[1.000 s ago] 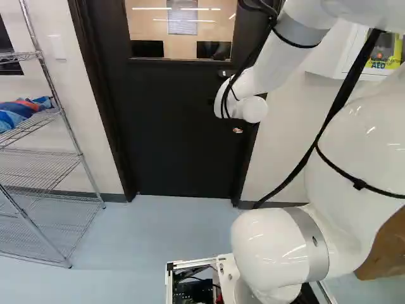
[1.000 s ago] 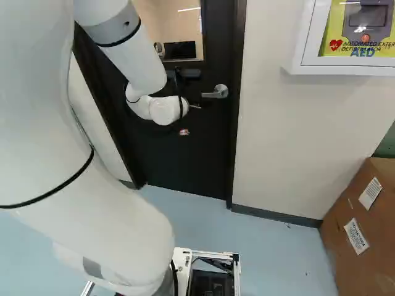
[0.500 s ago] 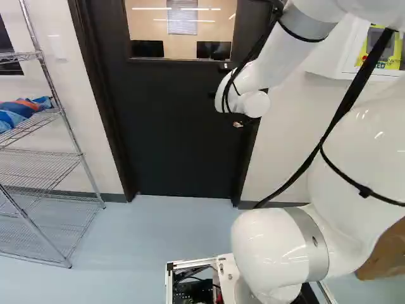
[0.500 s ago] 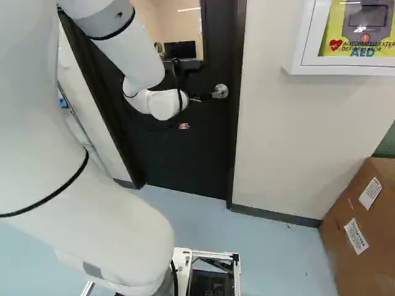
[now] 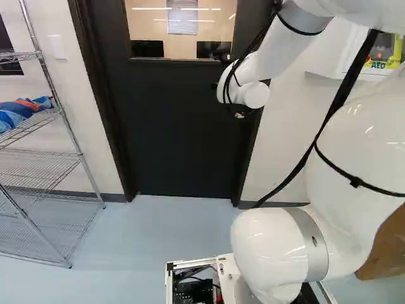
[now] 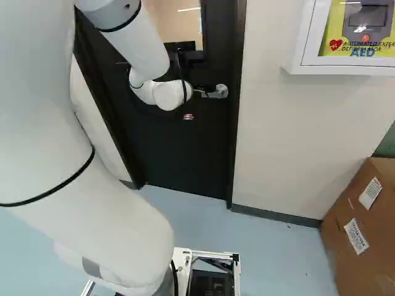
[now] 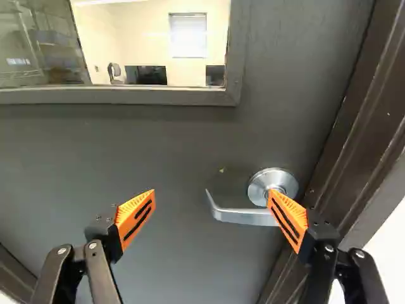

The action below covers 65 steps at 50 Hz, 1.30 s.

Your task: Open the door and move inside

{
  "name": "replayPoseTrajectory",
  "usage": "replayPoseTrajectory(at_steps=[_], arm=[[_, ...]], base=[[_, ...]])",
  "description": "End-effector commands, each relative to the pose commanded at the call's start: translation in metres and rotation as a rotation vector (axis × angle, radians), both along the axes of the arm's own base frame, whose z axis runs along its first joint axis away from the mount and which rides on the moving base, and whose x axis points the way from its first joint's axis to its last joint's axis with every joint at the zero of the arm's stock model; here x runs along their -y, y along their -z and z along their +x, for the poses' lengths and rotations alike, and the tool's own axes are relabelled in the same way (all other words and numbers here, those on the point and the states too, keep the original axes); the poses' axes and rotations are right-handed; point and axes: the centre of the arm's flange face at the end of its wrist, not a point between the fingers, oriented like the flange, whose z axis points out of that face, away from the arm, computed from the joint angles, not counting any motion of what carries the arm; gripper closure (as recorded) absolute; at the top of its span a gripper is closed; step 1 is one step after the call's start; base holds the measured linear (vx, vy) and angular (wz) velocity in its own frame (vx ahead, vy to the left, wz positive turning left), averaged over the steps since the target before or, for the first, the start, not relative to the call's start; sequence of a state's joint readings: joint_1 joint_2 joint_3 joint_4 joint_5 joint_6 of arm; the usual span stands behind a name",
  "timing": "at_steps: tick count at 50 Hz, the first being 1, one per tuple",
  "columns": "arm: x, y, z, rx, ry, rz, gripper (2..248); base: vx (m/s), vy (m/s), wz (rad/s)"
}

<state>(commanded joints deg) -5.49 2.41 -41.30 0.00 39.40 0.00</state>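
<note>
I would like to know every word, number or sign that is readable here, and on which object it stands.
"AED": yellow sign in the white wall cabinet.
"AUTOMATED EXTER", cut off by the picture's edge: same sign.
"DEFIBRILLATOR": same sign, below that.
Two white labels on the cardboard box: too small to read.
Small sticker on the door: too small to read.

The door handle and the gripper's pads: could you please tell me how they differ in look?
The door handle is silver metal; the pads are orange with black slots. The handle is one hooked lever on a round base; the pads are two wedges standing apart.
</note>
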Motion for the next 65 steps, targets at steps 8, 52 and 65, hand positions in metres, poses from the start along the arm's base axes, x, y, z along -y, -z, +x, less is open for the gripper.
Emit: replayPoseTrajectory(at_steps=[8,52,65], arm=[[0.002,-0.003,0.012,0.005,0.003,-0.001,3],[0.006,0.036,0.032,-0.073,0.006,0.007,3],[0.006,0.051,0.033,-0.101,0.006,0.010,3]], base=[[0.000,0.000,0.000],[0.000,0.000,0.000],[0.000,0.000,0.000]])
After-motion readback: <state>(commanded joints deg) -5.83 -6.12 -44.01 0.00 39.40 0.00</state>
